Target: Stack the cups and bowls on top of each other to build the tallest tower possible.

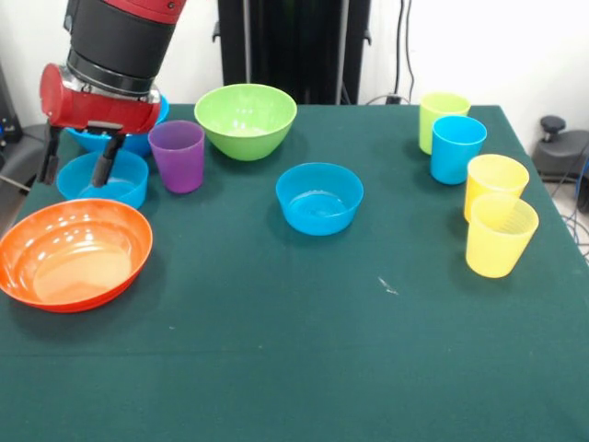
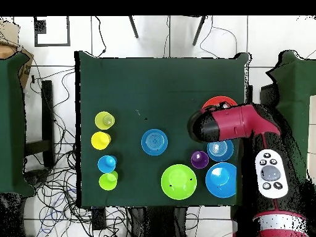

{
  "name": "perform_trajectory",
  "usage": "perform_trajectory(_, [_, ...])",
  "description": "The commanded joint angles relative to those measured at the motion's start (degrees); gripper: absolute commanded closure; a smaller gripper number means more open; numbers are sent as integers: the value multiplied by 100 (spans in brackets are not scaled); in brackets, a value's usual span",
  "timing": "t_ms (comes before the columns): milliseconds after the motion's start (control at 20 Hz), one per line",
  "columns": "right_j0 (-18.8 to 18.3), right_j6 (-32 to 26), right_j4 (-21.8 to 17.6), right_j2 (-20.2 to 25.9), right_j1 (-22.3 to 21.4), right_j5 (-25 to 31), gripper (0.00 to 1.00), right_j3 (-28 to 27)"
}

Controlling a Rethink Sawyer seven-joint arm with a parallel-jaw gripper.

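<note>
While the red and black gripper hangs with fingers spread wide over a small glossy blue plastic bowl, the translucent purple plastic cup stands just beside it, the wide orange plastic bowl nearer.

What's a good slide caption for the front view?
Sawyer gripper open over a small blue bowl, beside the purple cup and orange bowl; nothing stacked yet.
</note>
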Motion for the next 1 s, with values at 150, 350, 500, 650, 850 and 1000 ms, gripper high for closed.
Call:
perform_trajectory(150, [12, 606, 445, 90, 234, 120, 0, 47])
perform_trajectory(350, [39, 371, 415, 80, 316, 113, 0, 27])
perform_trajectory(500, [28, 207, 402, 127, 334, 85, 0, 70])
perform_trajectory(650, [5, 165, 429, 198, 399, 65, 0, 30])
perform_trajectory(850, [-106, 29, 450, 298, 424, -7, 0, 122])
perform_trajectory(1000, [-57, 34, 365, 270, 560, -39, 0, 73])
